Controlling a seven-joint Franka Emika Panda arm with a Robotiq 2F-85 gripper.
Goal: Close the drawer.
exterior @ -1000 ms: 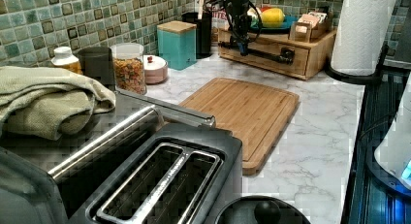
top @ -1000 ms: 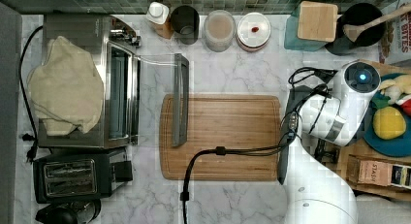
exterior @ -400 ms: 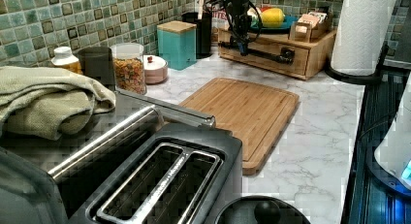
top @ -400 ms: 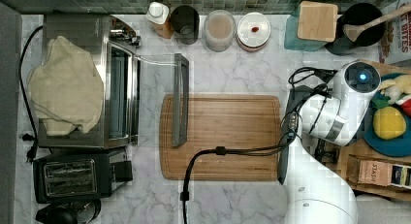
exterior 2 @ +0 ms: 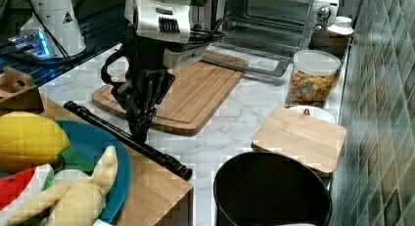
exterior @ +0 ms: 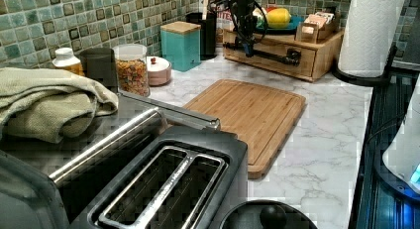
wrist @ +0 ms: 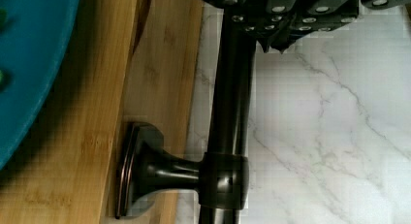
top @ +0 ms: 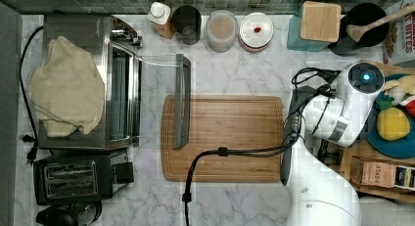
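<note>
The drawer (exterior: 277,60) sits in the low wooden organizer, and its front (wrist: 162,103) looks flush with the box. A dark bar handle (exterior 2: 164,158) runs along that front, and it is also seen as the handle (wrist: 232,112) and the handle (top: 287,152). My gripper (exterior 2: 140,132) points down at the bar's middle; the gripper (exterior: 249,49) stands at the drawer front. It looks shut, its fingertips (wrist: 278,41) touching the bar on the countertop side. I cannot see the drawer's inside.
A cutting board (top: 230,138) lies mid-counter, with the toaster oven's open glass door (top: 161,96) over its edge. A blue plate of toy fruit (exterior 2: 85,152) sits on the organizer. Jars (top: 221,30), a teal canister (exterior: 181,44) and a black pot (exterior 2: 271,194) line the tiled wall.
</note>
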